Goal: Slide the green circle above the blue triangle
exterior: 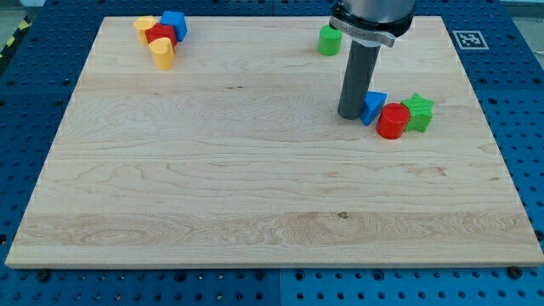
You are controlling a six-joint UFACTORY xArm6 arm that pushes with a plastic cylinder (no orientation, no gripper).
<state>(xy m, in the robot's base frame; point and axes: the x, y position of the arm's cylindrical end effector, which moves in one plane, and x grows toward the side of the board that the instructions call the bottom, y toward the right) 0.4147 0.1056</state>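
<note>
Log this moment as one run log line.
my tip beside blue triangle | green circle untouched, toward view's top | task pending

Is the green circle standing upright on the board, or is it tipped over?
Upright: the green circle rests on its flat base, round face up, near the board's top edge.

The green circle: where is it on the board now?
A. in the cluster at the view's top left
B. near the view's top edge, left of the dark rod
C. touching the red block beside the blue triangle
B: the green circle stands alone near the top edge, apart from the blue triangle.
</note>
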